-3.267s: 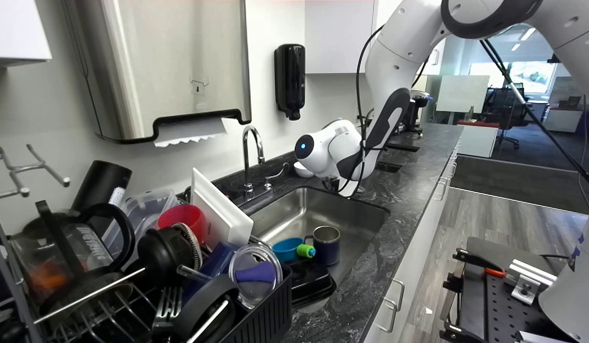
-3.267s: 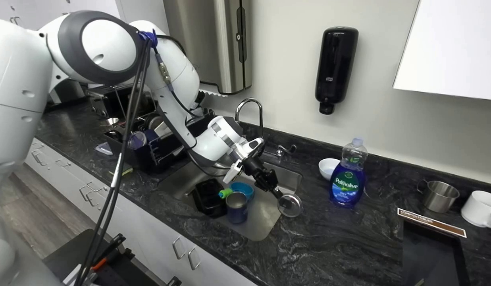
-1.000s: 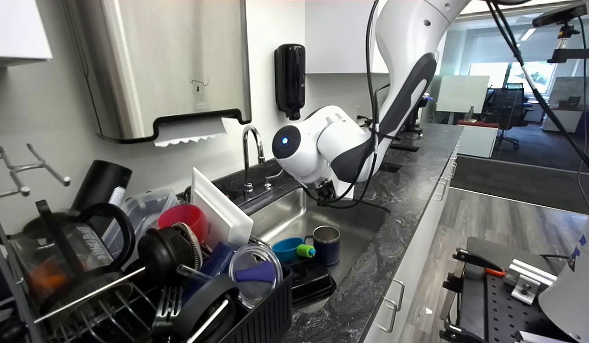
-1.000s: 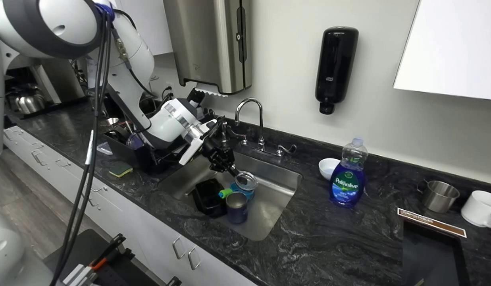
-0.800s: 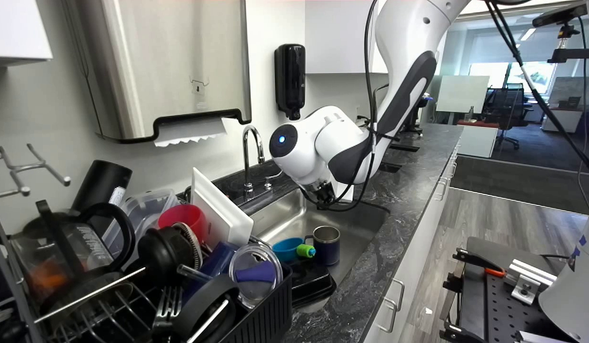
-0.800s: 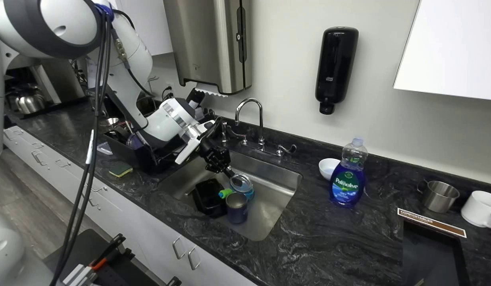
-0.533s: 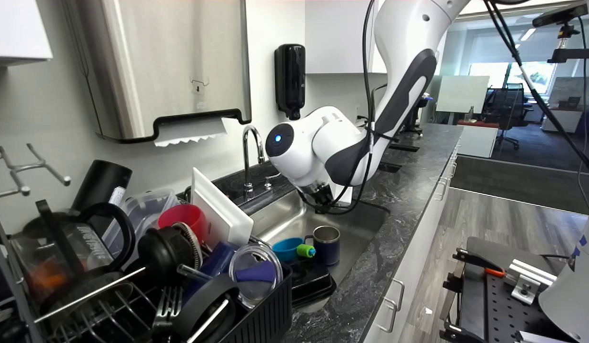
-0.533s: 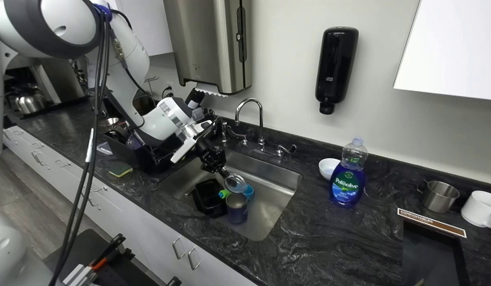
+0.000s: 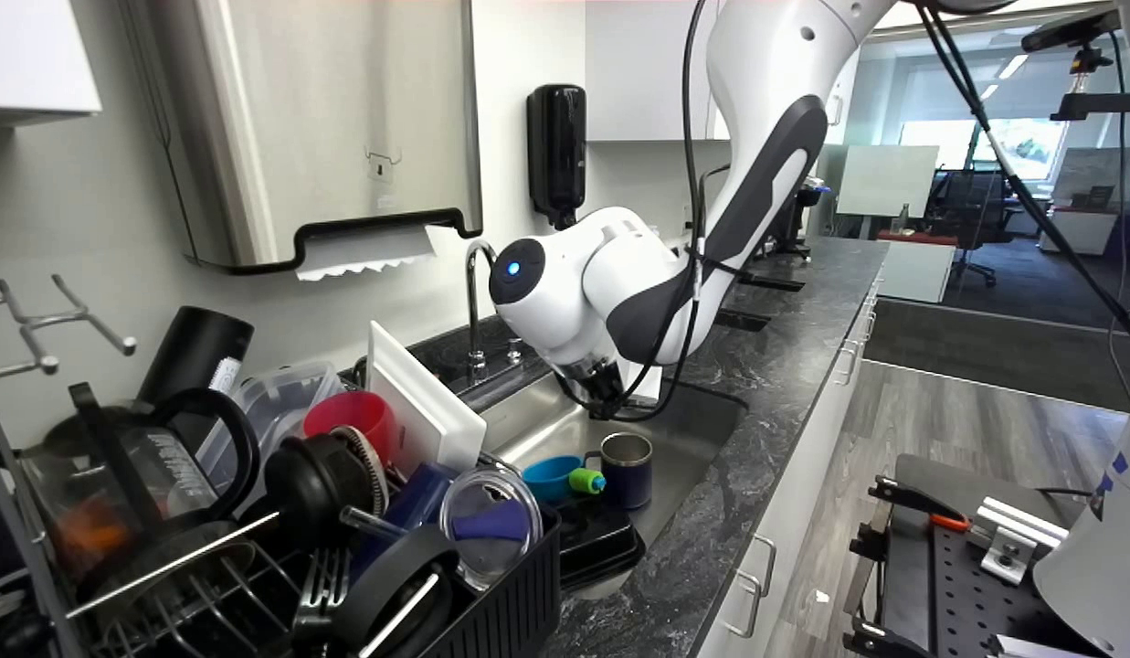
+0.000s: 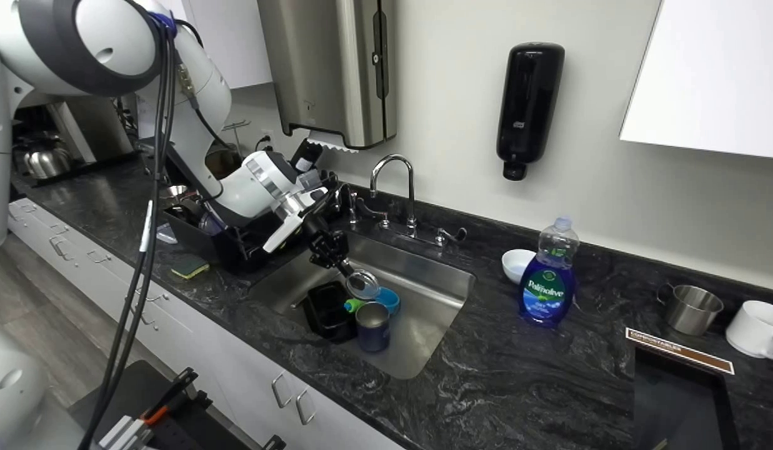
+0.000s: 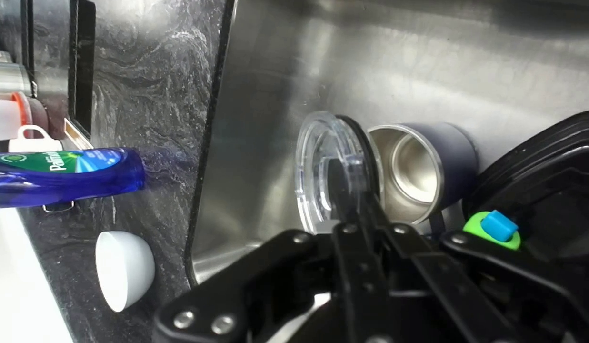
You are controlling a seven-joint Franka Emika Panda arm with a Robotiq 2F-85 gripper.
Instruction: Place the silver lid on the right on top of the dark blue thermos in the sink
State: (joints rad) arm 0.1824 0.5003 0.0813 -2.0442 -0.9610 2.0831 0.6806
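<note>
Lid (image 10: 364,284) hangs tilted over the sink (image 10: 417,334) — the gripper (image 10: 347,269) has its fingers pinched on it near the edge, though how deep is hard to tell. The thermos (image 10: 374,337) stands upright in the sink, its mouth uncovered; in the wrist view the lid hides part of its rim, and my judgement is that the two are apart.

To seat it well, bring the lid over the middle of the mouth, then turn it until it lies level with the rim — lowered at this slant, it would likely catch on one side and slip off. Come down slowly, and release only once it rests all round.

In the sink I count one thermos, one blue bowl (image 10: 389,301), one black tray (image 10: 327,312) and one small green thing (image 10: 354,305) with a blue tip. On the counter (image 10: 536,381), in that exterior view: one white bowl (image 10: 516,265), one dish soap bottle (image 10: 547,284), one steel cup (image 10: 693,312), one white mug (image 10: 753,325), one sponge (image 10: 191,267). The dish rack (image 9: 523,589) is too jumbled for a sure count.
</note>
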